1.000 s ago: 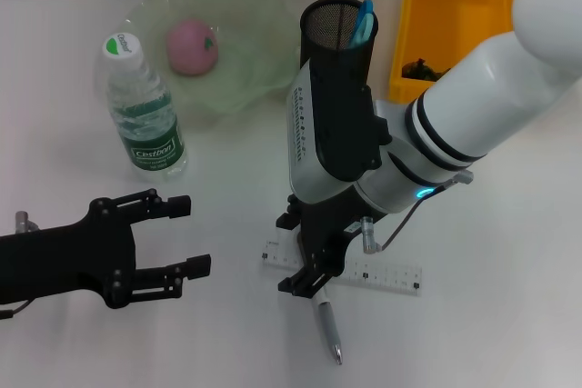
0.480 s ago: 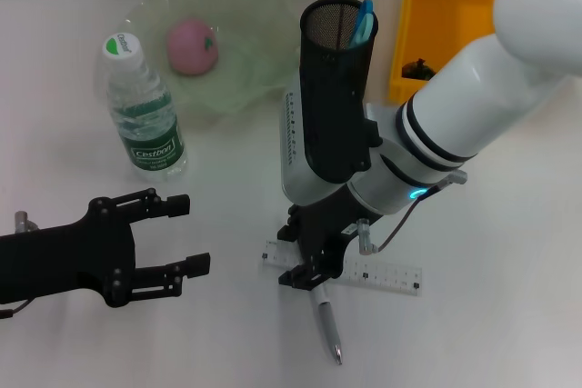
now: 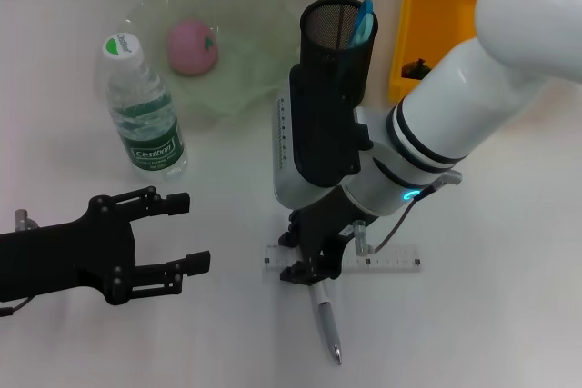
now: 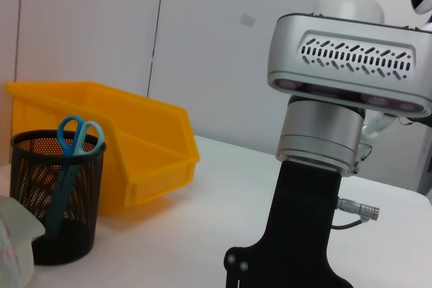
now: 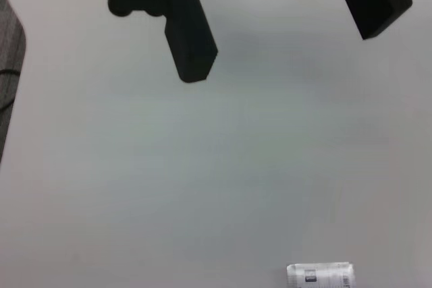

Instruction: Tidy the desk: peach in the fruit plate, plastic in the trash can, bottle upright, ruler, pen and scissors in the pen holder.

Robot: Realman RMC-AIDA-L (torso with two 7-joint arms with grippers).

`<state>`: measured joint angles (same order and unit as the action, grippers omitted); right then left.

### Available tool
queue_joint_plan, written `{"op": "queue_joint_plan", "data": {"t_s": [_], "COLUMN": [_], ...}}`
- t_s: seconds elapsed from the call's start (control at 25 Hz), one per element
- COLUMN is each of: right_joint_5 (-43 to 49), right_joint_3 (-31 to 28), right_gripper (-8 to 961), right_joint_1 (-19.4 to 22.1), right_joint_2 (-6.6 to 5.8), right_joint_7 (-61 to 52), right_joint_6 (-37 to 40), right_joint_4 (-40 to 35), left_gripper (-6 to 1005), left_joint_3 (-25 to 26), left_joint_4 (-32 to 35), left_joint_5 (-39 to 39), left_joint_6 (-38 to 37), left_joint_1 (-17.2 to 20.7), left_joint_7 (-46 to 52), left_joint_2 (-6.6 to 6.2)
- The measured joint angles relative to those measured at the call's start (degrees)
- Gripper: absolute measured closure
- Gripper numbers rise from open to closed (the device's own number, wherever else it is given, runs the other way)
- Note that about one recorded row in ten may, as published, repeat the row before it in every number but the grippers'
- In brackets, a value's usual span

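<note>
- Pen (image 3: 328, 326): lies flat on the white tabletop (image 3: 509, 306) near the front edge, about mid-width, with its upper end under the right gripper.
- Ruler (image 3: 386, 261): clear, lying flat, crossing the pen's upper part. Its left end is partly hidden by the right gripper.
- Right gripper (image 3: 306, 263): pointed down over the spot where pen and ruler meet. The right wrist view shows its two dark fingers (image 5: 191, 44) spread apart with bare table between them; nothing is held. Contact with pen or ruler cannot be determined.
- Pen holder (image 3: 336, 41): black mesh cup, upright, toward the back edge near mid-width. It contains blue-handled scissors (image 4: 71, 160), handles up.
- Fruit plate (image 3: 245, 70): pale green, translucent, at the back edge left of the pen holder. It contains the pink peach (image 3: 191, 45).
- Bottle (image 3: 143, 111): clear with a green label and cap, standing upright just beside the plate, on its left front side.
- Trash can (image 3: 446, 6): yellow bin at the back right corner, right of the pen holder. A small dark item lies inside; what it is cannot be made out.
- Left gripper (image 3: 177, 235): near the front left corner, fingers apart, empty, well clear of the bottle and the pen.
</note>
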<state>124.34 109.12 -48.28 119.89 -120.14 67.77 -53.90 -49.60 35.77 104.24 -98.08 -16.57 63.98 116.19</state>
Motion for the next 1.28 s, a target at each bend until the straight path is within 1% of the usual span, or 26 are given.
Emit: {"op": "queue_joint_plan", "data": {"t_s": [0.08,0.24,0.32,0.36,0.4,0.56,0.6,0.68,0.72,0.76,0.8,0.84,0.92,0.96,1.0,1.04,1.12,1.16,1.2,1.28], "right_joint_5": [0.0,0.0,0.0,0.0,0.0,0.5,0.6,0.5,0.5,-0.4,-0.4,-1.9,-5.8,-12.5,-12.5,-16.9,-26.7,-38.0,-38.0,-51.4], "right_joint_3": [-0.2,-0.8,-2.2,-4.4,-4.4,-11.2,-14.9,-19.3,-19.3,-22.4,-22.4,-23.0,-23.3,-23.0,-23.0,-22.9,-22.1,-21.3,-21.3,-20.7], "right_gripper": [541,552,558,558,558,558,558,558,558,558,558,558,558,558,558,558,558,558,558,558], "right_joint_1": [0.1,0.5,1.1,1.8,1.8,4.0,5.5,7.5,7.5,10.1,10.1,11.8,14.5,16.4,16.4,17.0,17.1,16.3,16.3,14.6], "right_joint_2": [0.00,-0.02,-0.07,-0.23,-0.23,-0.48,-0.51,-0.53,-0.53,-0.46,-0.46,-0.43,-0.43,-0.44,-0.44,-0.41,-0.35,-0.29,-0.29,-0.17], "right_joint_7": [-0.4,-1.2,-1.3,-1.8,-1.8,-2.7,-2.7,-2.7,-2.7,-2.3,-2.3,-1.4,1.8,7.7,7.7,11.7,21.1,31.9,31.9,45.5], "right_joint_6": [0.0,0.1,0.3,0.6,0.6,0.6,0.4,-0.8,-0.8,-3.7,-3.7,-7.1,-14.1,-21.1,-21.1,-24.2,-29.3,-32.6,-32.6,-34.0], "right_joint_4": [-0.3,-1.6,-2.8,-4.1,-4.1,-7.1,-9.0,-12.2,-12.2,-16.2,-16.2,-18.2,-20.7,-21.4,-21.4,-21.0,-18.4,-14.0,-14.0,-7.9], "left_gripper": [199,199,199,199,199,199,199,199,199,199,199,199,199,199,199,199,199,199,199,199], "left_joint_3": [0.1,0.1,0.1,0.1,0.1,0.1,0.1,0.1,0.1,0.1,0.1,0.1,0.1,0.1,0.1,0.1,0.1,0.1,0.1,0.1], "left_joint_4": [0.1,0.3,0.3,0.4,0.4,0.4,0.4,0.4,0.4,0.3,0.3,0.2,0.1,0.0,0.0,0.0,0.0,-0.1,-0.1,-0.1], "left_joint_5": [0.0,0.0,0.0,0.0,0.0,-0.1,-0.1,-0.2,-0.2,-0.2,-0.2,-0.2,-0.1,-0.1,-0.1,-0.1,-0.1,-0.1,-0.2,-0.3], "left_joint_6": [0.0,0.0,0.0,-0.1,-0.1,-0.4,-0.4,-0.4,-0.4,-0.3,-0.3,-0.2,-0.1,-0.1,-0.1,0.0,0.0,0.0,0.1,0.2], "left_joint_1": [0.0,0.0,0.0,0.0,0.0,0.0,0.0,0.0,0.0,0.0,0.0,0.0,0.0,0.0,0.0,0.0,0.1,0.1,0.1,0.1], "left_joint_7": [0.0,0.0,0.0,0.0,0.0,0.0,0.0,0.0,0.0,0.0,0.0,0.0,0.0,-0.1,-0.1,-0.1,-0.1,-0.1,-0.1,-0.1], "left_joint_2": [0.00,0.00,0.00,0.00,0.01,0.12,0.16,0.24,0.24,0.38,0.38,0.51,0.79,0.89,0.96,1.03,1.23,1.34,1.49,1.65]}}
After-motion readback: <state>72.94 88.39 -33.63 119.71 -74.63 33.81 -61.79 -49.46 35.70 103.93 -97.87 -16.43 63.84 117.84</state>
